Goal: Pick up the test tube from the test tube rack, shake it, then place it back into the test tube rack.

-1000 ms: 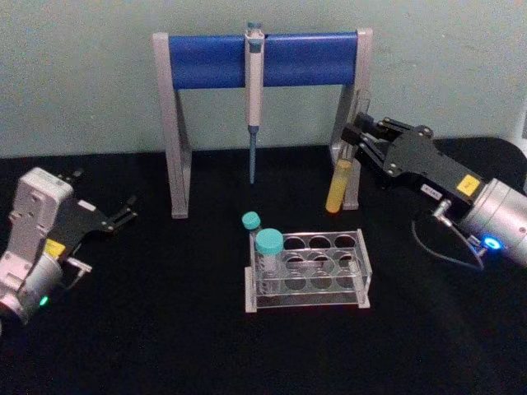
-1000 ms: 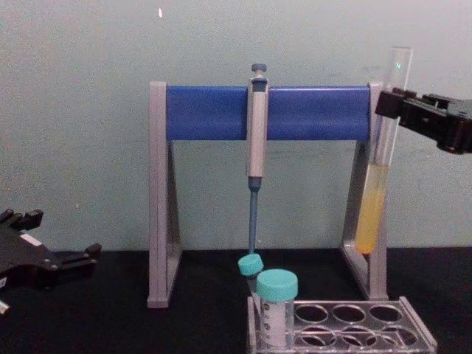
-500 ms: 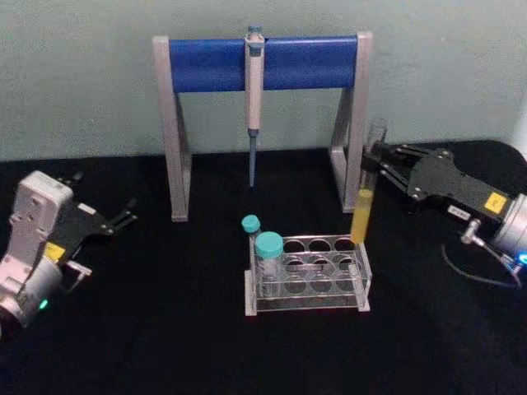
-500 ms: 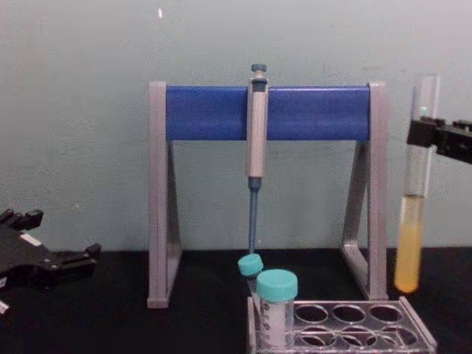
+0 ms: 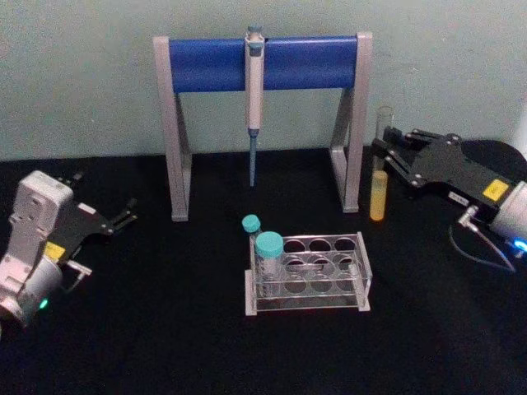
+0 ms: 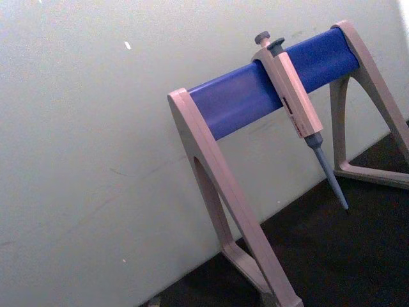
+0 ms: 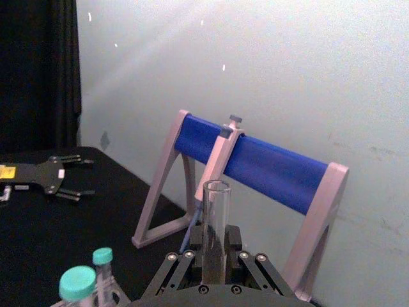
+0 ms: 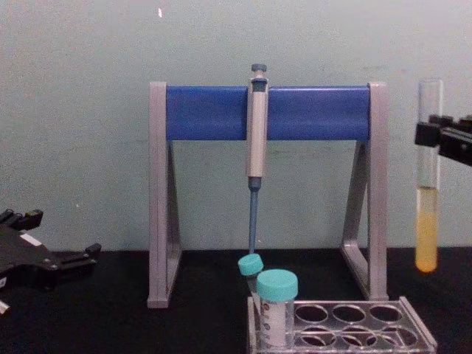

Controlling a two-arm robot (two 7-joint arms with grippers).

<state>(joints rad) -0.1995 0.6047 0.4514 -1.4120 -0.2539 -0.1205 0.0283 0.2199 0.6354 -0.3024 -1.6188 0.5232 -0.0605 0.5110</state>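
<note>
There is one test tube [image 5: 379,177], one test tube rack [image 5: 329,288], two teal-capped tubes [image 5: 268,247] standing in the rack's left end, one pipette [image 5: 254,90] hanging on one blue-barred stand [image 5: 214,62], and two pincers. The right pincer [image 5: 382,151] is closed on the test tube and grips the glass in its upper part, above the yellow liquid; the open mouth stands a little above the fingers and the round bottom hangs below them, free in the air. The tube is upright. The rack lies lower than this pincer and to its left side, well apart, and the stand's right leg is just beside the tube. In the chest view the right pincer [image 8: 431,135] is cut by the edge, and the rack [image 8: 354,324] is cut at the bottom. In the right wrist view the tube's lower part [image 7: 216,224] is hidden behind the pincer body. How many holes the rack has I cannot count with certainty. The right arm reaches in from the right, nearly level. The left pincer [image 5: 103,196] is parked far to the left, fingers spread wide, holding nothing.
</note>
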